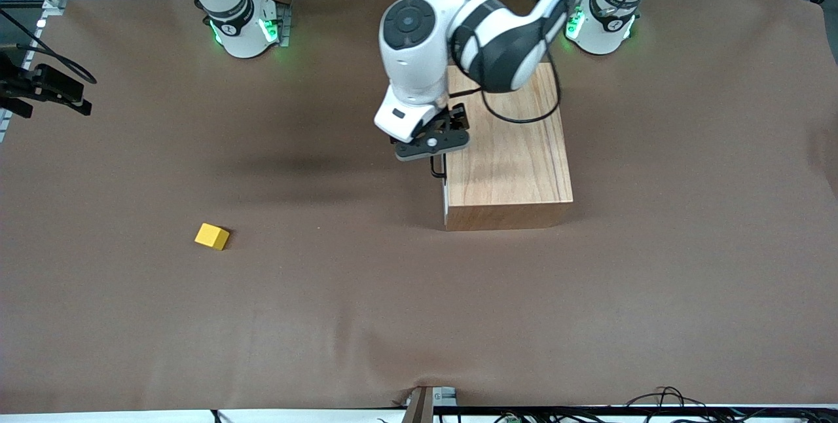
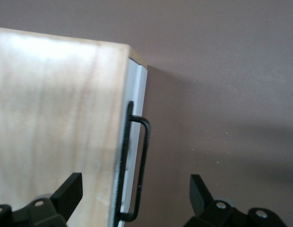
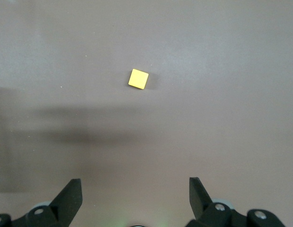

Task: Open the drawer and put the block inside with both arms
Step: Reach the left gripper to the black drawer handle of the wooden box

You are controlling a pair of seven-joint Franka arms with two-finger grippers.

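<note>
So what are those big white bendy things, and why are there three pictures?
They are two robot arms bolted to a table with a brown cover. The big picture looks down from a high camera facing them. The other two come from little cameras on each arm's wrist. The left arm's tool is open, hanging over the black handle of a closed drawer in a wooden cabinet. The handle is still below its fingers, not yet squeezed. The right arm's tool is open too, up in the air looking down at a small yellow block lying on the table. Nothing is held right now.
</note>
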